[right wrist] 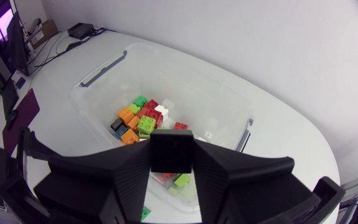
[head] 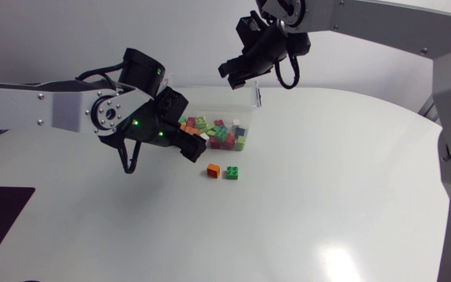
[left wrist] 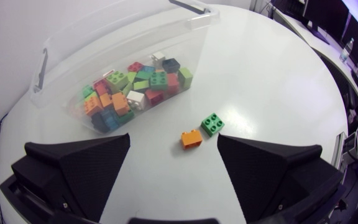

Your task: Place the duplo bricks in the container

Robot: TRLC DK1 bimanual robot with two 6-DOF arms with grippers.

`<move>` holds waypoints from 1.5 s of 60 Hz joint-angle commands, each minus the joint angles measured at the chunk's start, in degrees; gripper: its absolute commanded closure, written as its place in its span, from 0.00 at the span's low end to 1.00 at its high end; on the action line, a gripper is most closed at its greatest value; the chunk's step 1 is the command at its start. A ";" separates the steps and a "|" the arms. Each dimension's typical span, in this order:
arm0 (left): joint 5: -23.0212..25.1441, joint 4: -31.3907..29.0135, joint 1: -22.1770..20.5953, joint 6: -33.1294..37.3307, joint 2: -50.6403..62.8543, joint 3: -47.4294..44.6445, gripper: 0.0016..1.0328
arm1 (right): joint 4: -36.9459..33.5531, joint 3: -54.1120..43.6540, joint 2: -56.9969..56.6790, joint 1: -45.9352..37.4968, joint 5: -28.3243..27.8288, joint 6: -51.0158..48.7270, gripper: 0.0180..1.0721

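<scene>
Right wrist view: right gripper point(right wrist: 171, 167) clamps an apparently black brick point(right wrist: 171, 149) above container point(right wrist: 91, 104); left gripper point(left wrist: 173, 137) wide open.

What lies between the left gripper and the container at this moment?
Two loose bricks: an orange brick and a green brick, ahead of the open left gripper, short of the container. The left wrist view shows it.

container point(head: 250, 117): rear centre of table point(head: 351, 196) | duplo brick pile point(head: 218, 131): inside container | left loose brick point(head: 213, 170), right loose brick point(head: 232, 172): side by side on table, just before container | left gripper point(left wrist: 173, 140): over table, fingers spread, loose bricks ahead | right gripper point(head: 237, 74): above container, clamping held brick point(right wrist: 171, 149)
</scene>
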 commanded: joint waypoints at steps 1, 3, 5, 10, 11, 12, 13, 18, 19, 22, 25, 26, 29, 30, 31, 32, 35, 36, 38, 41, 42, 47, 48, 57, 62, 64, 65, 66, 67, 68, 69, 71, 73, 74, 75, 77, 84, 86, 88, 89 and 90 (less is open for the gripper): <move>0.59 -1.26 -1.73 1.63 0.88 -0.95 0.05 | 0.85 3.98 3.74 -0.10 -0.18 -1.09 0.68; 0.50 -1.69 -2.09 1.63 1.58 -0.77 0.05 | 0.76 4.95 4.62 -0.10 -0.18 -1.09 0.68; 0.50 -2.13 -2.44 1.63 2.02 -0.60 0.05 | 0.76 5.82 5.50 -0.19 -0.18 -1.09 0.67; 0.24 -4.07 -3.23 1.54 5.01 0.81 0.05 | -0.38 8.37 7.52 -0.36 -0.18 -1.09 0.25; 0.15 -4.16 -3.23 1.54 5.54 0.99 0.05 | -0.73 8.81 7.79 -0.45 -0.18 -1.18 0.16; 0.06 -4.16 -3.23 1.54 5.62 1.07 0.05 | -1.00 9.16 7.96 -0.45 -0.18 -1.27 0.09; -0.20 -4.24 -3.32 1.54 6.68 1.42 0.05 | -1.35 9.60 8.05 -0.45 -0.09 -1.36 0.04; -1.43 -4.60 -3.84 1.01 10.02 2.83 0.05 | -1.70 9.96 7.26 -0.45 -0.18 -1.36 0.04; -1.61 -4.60 -4.02 0.92 10.37 3.01 0.05 | -1.87 9.96 7.00 -0.45 -0.18 -1.36 0.04; -2.66 -5.03 -4.28 0.04 12.04 4.24 0.05 | -2.14 9.34 5.77 -0.28 0.00 -1.18 0.04; -2.84 -5.65 -4.19 -0.92 13.53 5.82 0.06 | -2.05 7.85 4.10 -0.01 0.52 -0.92 0.04; -2.84 -6.35 -4.19 -1.71 14.33 6.61 0.06 | -1.87 6.79 3.13 0.16 0.87 -0.56 0.04; -3.28 -7.94 -4.28 -3.12 16.00 8.54 0.07 | -1.35 4.51 1.02 0.51 1.58 -0.04 0.04; -3.45 -8.29 -4.37 -3.56 16.35 8.90 0.07 | -1.17 3.89 0.49 0.60 1.67 0.23 0.04; -3.63 -8.46 -4.46 -3.91 16.70 9.25 0.07 | -1.17 3.19 -0.03 0.69 1.93 0.49 0.04; -3.89 -8.64 -4.63 -4.35 17.23 9.77 0.07 | -1.08 2.13 -1.00 0.78 2.28 0.67 0.04; -4.77 -9.43 -5.25 -6.02 19.07 11.53 0.07 | -0.64 -0.86 -3.20 1.04 3.77 1.63 0.04; -4.86 -9.61 -5.25 -6.28 19.25 11.71 0.07 | -0.56 -1.47 -3.64 1.04 4.04 1.81 0.04; -5.82 -10.57 -5.60 -7.16 20.57 13.20 0.08 | 0.06 -4.11 -5.57 1.22 4.83 1.98 0.04; -6.09 -12.33 -5.78 -8.39 22.32 15.57 0.09 | 0.59 -6.83 -7.51 1.48 6.67 2.42 0.04; -6.18 -13.12 -5.78 -8.57 22.85 16.54 0.09 | 0.59 -7.71 -8.21 1.48 7.38 3.04 0.04; -6.53 -17.34 -5.78 -10.68 26.28 21.73 0.12 | 0.85 -13.42 -12.52 1.13 7.73 5.06 0.05; -6.70 -18.13 -5.78 -11.03 26.81 22.69 0.12 | 0.85 -13.95 -12.87 1.13 7.73 5.06 0.05; -8.46 -22.79 -5.69 -13.58 31.73 29.73 0.17 | 2.61 -22.48 -17.70 0.34 7.73 5.24 0.05; -8.72 -24.90 -5.78 -14.63 33.93 32.63 0.17 | 3.57 -26.34 -19.63 -0.54 7.73 5.24 0.05; -8.72 -25.16 -5.86 -14.99 34.28 32.98 0.17 | 3.93 -27.66 -20.43 -0.80 7.73 5.24 0.05; -8.72 -25.16 -6.04 -15.16 34.54 33.15 0.18 | 4.01 -28.10 -20.60 -0.89 7.73 5.24 0.05; -8.72 -25.25 -6.30 -15.43 34.63 33.33 0.20 | 4.01 -28.63 -20.95 -0.98 7.73 5.24 0.05; -8.72 -25.34 -6.30 -15.69 34.80 33.50 0.23 | 4.10 -29.42 -21.39 -1.16 7.73 5.24 0.05; -8.72 -25.43 -6.39 -15.95 35.07 33.77 0.26 | 4.10 -29.77 -21.57 -1.24 7.73 5.32 0.05; -8.72 -25.51 -6.39 -15.95 35.07 33.77 0.26 | 4.10 -30.04 -21.74 -1.24 7.73 5.32 0.05; -8.72 -25.60 -6.66 -16.39 35.68 34.38 0.33 | 4.28 -31.18 -22.27 -1.24 7.64 5.32 0.05; -8.72 -25.69 -6.66 -16.83 36.21 34.82 0.41 | 4.37 -32.14 -22.89 -1.24 7.73 5.32 0.05; -8.72 -25.78 -6.66 -16.92 36.39 35.00 0.44 | 4.54 -32.58 -23.06 -1.24 7.73 5.41 0.05; -8.72 -25.86 -6.66 -16.92 36.47 35.09 0.45 | 4.63 -33.11 -23.41 -1.24 7.73 5.41 0.05; -8.72 -26.22 -6.74 -17.10 36.83 35.26 0.51 | 4.81 -33.90 -23.85 -1.24 7.73 5.41 0.05; -8.72 -26.22 -6.83 -17.45 37.18 35.09 0.77 | 5.42 -37.51 -25.08 -0.98 7.64 5.59 0.05; -8.72 -26.22 -6.83 -17.45 37.26 35.09 0.79 | 5.60 -38.21 -25.35 -0.80 7.55 5.59 0.05; -8.72 -26.22 -6.83 -17.45 37.44 35.00 0.86 | 5.77 -39.62 -25.70 -0.54 7.55 5.41 0.05; -8.72 -26.22 -6.83 -17.45 37.53 35.00 0.87 | 5.77 -39.97 -25.70 -0.45 7.55 5.41 0.05; -8.72 -26.39 -6.83 -17.45 37.53 34.91 0.88 | 5.77 -40.32 -25.79 -0.45 7.47 5.24 0.05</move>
